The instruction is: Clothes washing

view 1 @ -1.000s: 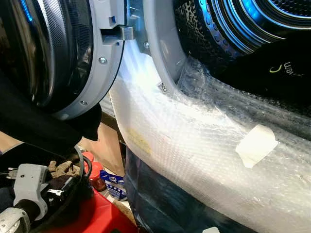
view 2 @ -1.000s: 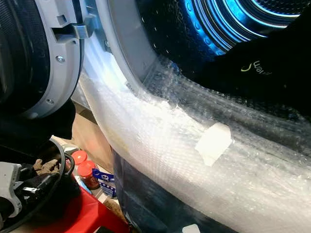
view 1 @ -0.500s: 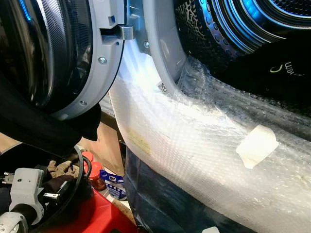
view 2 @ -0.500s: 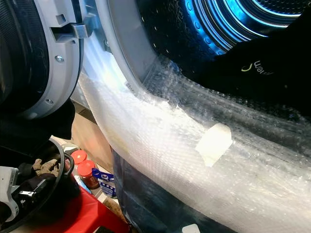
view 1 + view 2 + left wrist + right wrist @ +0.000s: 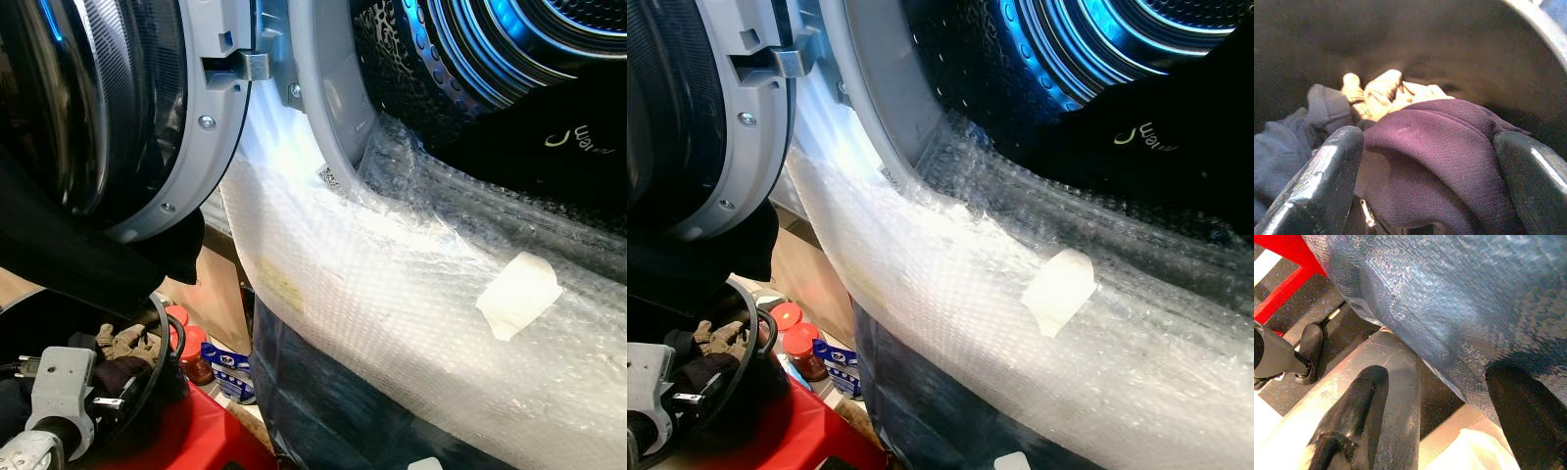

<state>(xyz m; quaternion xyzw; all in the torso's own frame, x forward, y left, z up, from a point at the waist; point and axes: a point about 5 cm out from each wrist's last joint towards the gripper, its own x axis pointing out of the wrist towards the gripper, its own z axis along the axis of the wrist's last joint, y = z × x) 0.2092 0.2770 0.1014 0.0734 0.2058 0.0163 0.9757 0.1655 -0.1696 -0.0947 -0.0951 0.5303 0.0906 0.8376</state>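
My left gripper (image 5: 1430,181) is open down inside a black laundry basket (image 5: 162,333), one finger on each side of a maroon garment (image 5: 1440,142). A tan cloth (image 5: 1376,93) and a grey-blue cloth (image 5: 1278,147) lie beside it. The left wrist (image 5: 59,377) shows at the lower left, over the basket. Above, the washer's round door (image 5: 196,127) stands open. A black garment (image 5: 549,147) with a pale logo lies in the blue-lit drum (image 5: 490,49). My right gripper (image 5: 1440,416) hangs open and empty, low by the machine's wrapped front (image 5: 1449,293).
Bubble wrap (image 5: 392,294) with a patch of tape (image 5: 517,292) covers the washer's front below the opening. The basket rests on something red (image 5: 206,436). Red-capped bottles (image 5: 191,343) and a blue packet (image 5: 230,370) stand on the floor between basket and machine.
My left wrist has shifted slightly to the right over the basket. The washer, door and garment in the drum have not moved.
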